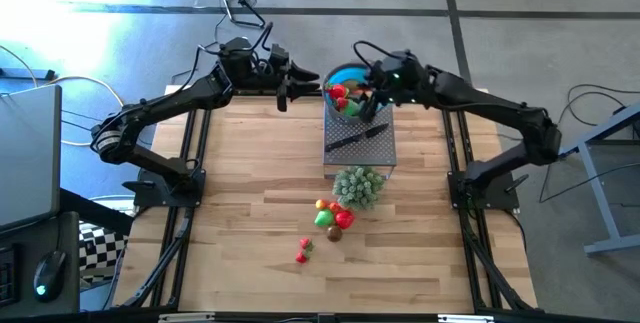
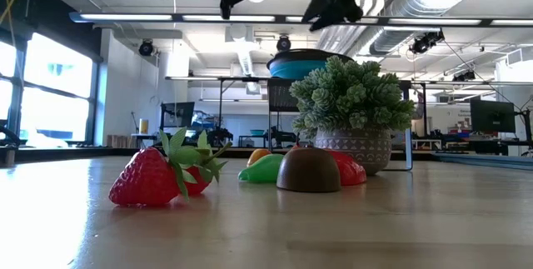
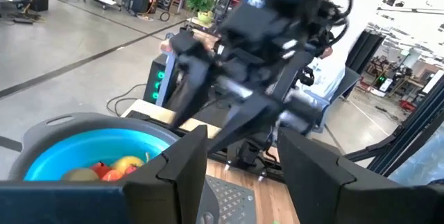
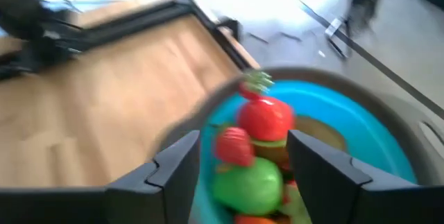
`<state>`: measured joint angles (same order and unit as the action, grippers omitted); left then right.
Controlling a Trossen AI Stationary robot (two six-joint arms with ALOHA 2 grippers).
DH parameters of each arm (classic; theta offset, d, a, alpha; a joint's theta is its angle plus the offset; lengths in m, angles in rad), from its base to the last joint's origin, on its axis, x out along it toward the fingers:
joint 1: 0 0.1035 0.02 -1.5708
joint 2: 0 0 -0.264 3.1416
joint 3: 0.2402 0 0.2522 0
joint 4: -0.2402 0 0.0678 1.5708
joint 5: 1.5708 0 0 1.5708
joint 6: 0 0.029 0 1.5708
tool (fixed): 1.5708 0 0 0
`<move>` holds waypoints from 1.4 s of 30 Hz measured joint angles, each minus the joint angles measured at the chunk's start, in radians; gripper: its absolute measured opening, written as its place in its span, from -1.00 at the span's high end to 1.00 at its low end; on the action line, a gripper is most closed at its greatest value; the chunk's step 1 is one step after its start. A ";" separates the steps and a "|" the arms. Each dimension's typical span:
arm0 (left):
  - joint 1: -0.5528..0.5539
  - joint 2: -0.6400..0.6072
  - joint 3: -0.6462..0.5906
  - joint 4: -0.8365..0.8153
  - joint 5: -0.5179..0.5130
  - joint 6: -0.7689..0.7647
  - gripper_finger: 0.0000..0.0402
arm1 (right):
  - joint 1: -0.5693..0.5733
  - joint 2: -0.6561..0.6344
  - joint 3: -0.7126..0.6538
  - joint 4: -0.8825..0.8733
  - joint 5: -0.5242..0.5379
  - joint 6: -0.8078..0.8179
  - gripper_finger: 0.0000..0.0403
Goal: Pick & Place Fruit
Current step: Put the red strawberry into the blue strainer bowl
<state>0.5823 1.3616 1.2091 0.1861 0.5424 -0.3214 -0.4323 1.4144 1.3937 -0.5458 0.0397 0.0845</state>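
- The right gripper hovers over the blue bowl, fingers apart and empty, with fruit piled beneath it: a drop-off, apparently.
- The left gripper waits beside the bowl, fingers parted, holding nothing.
- More fruit lies mid-table near the bushy plant; the next move likely calls for reaching there.

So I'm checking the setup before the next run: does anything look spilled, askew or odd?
Nothing looks spilled or damaged. Loose fruit lies beside the potted plant on the table, with two strawberries apart from it; the rest fills the blue bowl. A black-handled knife lies slantwise on the grey stand.
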 joint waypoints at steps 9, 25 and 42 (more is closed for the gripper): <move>-0.010 0.000 0.000 -0.010 0.030 -0.014 0.15 | 0.095 -0.125 0.000 -0.006 -0.013 0.000 0.39; -0.183 -0.089 0.000 -0.229 -0.149 0.084 0.15 | 0.268 -0.184 0.000 -0.063 -0.012 0.031 0.97; -0.360 -0.125 0.000 -0.345 -0.252 0.085 0.15 | 0.555 -0.181 0.000 -0.058 0.320 0.207 0.98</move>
<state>0.2225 1.2362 1.2091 -0.1591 0.2908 -0.2362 0.1225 1.2331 1.3938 -0.6040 0.3601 0.2918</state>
